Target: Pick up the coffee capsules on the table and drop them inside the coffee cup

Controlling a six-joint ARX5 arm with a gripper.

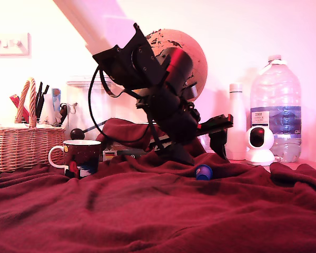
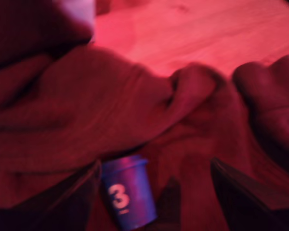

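Because the open gripper (image 2: 154, 197) crowds the blue capsule (image 2: 127, 197) off-centre on rumpled cloth (image 2: 86, 120), closing may eject it.

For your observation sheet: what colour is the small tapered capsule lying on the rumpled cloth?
Blue, with a white numeral 3 on the small tapered capsule; clearest in the wrist view.

The wrist view is smeared with blur: the blue capsule (image 2: 127, 195) shows a white "3", but its lower end is only just inside the picture's bottom edge. The gripper (image 2: 156, 202) fingers (image 2: 245, 202) are cut by the same edge, but their tips can be seen. In the exterior view the arm (image 1: 163, 100) does not hide the canister (image 1: 87, 103), and the gripper's jaws (dark against dark cloth (image 1: 158, 211)) cannot be told apart.
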